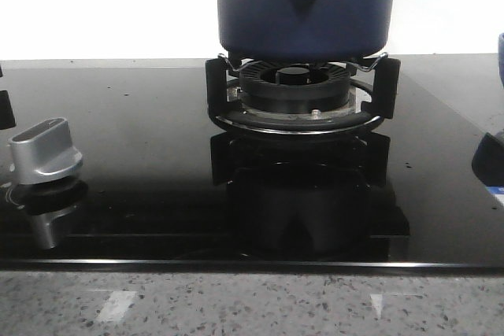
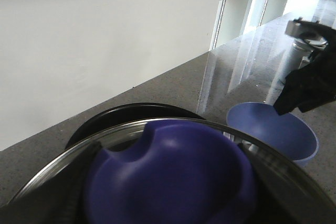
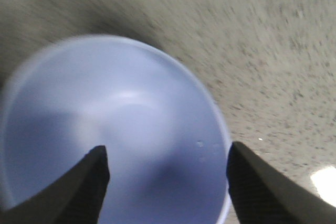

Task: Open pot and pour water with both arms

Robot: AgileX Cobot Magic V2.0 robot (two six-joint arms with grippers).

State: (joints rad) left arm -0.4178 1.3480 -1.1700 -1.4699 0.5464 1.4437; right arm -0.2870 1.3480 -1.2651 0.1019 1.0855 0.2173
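pot (image 1: 307,7): dark navy-blue, sitting on the burner grate (image 1: 303,88) of the black glass cooktop (image 1: 142,155), with its pointed handle mount and rivet facing the front camera (top of the pot is cut off in that view)
lid (image 2: 173,174): the left wrist view shows a glass lid with a metal rim and a big blue knob, right up against the camera
left gripper: can't see the fingers at all, so no telling how open it is or what it holds
right gripper (image 3: 165,182): fingers spread wide, nothing between them, hanging over a pale blue bowl (image 3: 113,129)
bowl: upright on the speckled counter (image 3: 273,51), a few water droplets inside
knob (image 1: 43,151): silver stove dial, front left of the cooktop
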